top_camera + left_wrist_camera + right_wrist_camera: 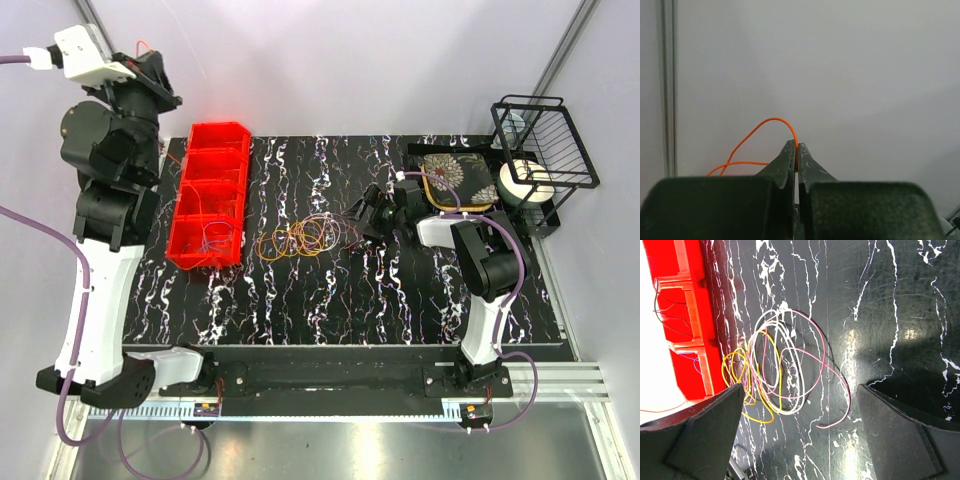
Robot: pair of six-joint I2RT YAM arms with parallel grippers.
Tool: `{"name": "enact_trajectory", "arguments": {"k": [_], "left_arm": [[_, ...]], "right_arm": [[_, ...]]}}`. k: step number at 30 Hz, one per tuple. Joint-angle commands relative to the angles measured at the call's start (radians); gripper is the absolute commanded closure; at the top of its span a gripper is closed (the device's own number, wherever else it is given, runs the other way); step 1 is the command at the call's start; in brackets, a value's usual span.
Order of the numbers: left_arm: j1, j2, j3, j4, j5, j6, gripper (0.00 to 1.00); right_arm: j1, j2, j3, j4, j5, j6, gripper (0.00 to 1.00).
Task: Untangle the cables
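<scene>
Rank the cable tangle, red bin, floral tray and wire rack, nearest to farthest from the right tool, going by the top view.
1. cable tangle: just left of the right tool, with strands reaching almost to its tips.
2. floral tray: to the right, behind the wrist.
3. red bin: at the left edge of the mat.
4. wire rack: in the far right corner.

Left gripper [797, 146] clamped, right gripper [800, 386] agape

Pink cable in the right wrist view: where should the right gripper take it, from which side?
Probably the pink cable at its outer arc, bowed clear of the tangle, lying flat. Come from above, on the side away from the red bin, open right gripper straddling the strand.
</scene>
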Motion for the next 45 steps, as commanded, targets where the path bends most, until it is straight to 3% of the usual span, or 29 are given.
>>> {"name": "enact_trajectory", "arguments": {"k": [1, 9, 19, 24, 30, 38, 45], "left_arm": [[0.047, 0.054, 0.118, 0.006, 0.04, -0.023, 1.0], [0.067, 0.158, 0.347, -0.036, 0.094, -0.04, 1.0], [0.073, 0.198, 0.466, -0.062, 0.115, -0.096, 1.0], [0.073, 0.102, 0.392, 0.041, 0.184, -0.213, 1.0], [0.073, 0.086, 0.436, 0.068, 0.266, -0.273, 1.0], [0.073, 0.089, 0.433, 0.084, 0.261, -0.273, 1.0], [0.073, 0.054, 0.275, 0.138, 0.178, -0.149, 1.0]], "right_arm": [[0.007, 0.01, 0.038, 0.005, -0.027, 0.0, 0.0], [0.007, 0.035, 0.05, 0.005, -0.041, 0.006, 0.0], [0.007, 0.062, 0.068, -0.001, -0.056, 0.011, 0.0], [0.007, 0.076, 0.075, -0.001, -0.067, 0.017, 0.0], [0.005, 0.085, 0.079, 0.002, -0.078, 0.025, 0.0], [0.007, 0.091, 0.084, -0.001, -0.085, 0.026, 0.0], [0.005, 0.087, 0.084, -0.002, -0.09, 0.028, 0.01]]}}
